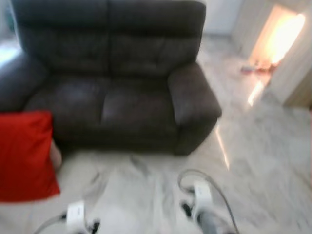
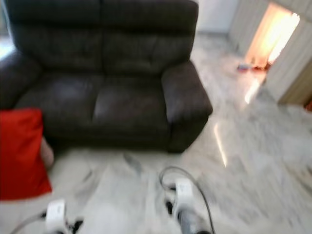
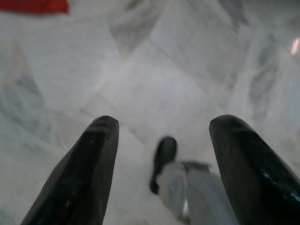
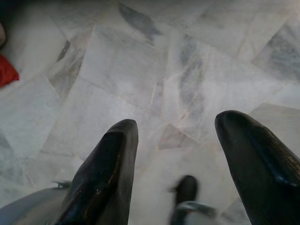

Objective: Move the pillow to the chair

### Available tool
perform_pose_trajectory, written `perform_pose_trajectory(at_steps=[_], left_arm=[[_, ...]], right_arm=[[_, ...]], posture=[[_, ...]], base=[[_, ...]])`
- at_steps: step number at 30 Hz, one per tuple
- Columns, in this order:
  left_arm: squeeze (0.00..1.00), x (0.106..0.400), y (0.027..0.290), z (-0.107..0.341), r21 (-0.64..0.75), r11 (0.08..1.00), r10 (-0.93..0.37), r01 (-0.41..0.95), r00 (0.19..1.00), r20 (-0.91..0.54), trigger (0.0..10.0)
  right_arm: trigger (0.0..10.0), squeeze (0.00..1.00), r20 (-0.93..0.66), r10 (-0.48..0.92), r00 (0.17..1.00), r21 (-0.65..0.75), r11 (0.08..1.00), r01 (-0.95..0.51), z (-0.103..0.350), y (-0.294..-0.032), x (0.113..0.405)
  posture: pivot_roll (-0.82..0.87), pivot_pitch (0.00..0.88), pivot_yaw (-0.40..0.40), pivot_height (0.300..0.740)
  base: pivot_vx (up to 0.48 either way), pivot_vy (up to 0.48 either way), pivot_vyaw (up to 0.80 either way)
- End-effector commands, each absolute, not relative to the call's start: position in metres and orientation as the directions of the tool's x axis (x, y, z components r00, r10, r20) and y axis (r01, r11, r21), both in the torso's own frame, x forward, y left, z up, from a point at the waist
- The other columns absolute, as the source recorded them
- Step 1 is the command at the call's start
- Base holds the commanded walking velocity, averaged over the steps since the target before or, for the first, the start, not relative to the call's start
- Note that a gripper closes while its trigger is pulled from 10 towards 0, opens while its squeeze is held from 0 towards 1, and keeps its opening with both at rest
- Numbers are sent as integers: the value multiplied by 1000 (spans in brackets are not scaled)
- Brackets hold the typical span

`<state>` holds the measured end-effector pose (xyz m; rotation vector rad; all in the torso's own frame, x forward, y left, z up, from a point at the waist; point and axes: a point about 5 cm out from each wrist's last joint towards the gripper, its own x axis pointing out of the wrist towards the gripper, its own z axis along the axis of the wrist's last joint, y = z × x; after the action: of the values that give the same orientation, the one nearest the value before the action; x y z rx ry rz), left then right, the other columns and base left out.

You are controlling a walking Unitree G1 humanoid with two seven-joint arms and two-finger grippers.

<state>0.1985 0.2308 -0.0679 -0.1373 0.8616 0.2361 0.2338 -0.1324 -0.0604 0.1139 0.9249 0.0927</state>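
Blurred views; bright glare from the doorway (image 1: 280, 36).

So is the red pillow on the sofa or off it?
Off it. The red pillow stands on the marble floor beside the dark sofa, to the robot's left; both seat cushions are bare.

One red pillow (image 1: 25, 155); one dark sofa (image 1: 114, 78); two end effectors.
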Motion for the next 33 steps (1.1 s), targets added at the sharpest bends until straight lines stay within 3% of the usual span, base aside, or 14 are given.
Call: perform_pose_trajectory(at_steps=[1,33], left_arm=[[0,195,222,-72,-42,967,127,-252,616,-778,10000],[0,195,222,-72,-43,967,126,-252,616,-777,10000]], right_arm=[[10000,0,-802,97,589,115,993,-8,-63,-144,229],[10000,0,-808,102,580,105,994,-28,-64,-144,229]], posture=[[100,0,-52,740],[107,0,-54,740]], base=[[0,439,0],[0,437,0]])
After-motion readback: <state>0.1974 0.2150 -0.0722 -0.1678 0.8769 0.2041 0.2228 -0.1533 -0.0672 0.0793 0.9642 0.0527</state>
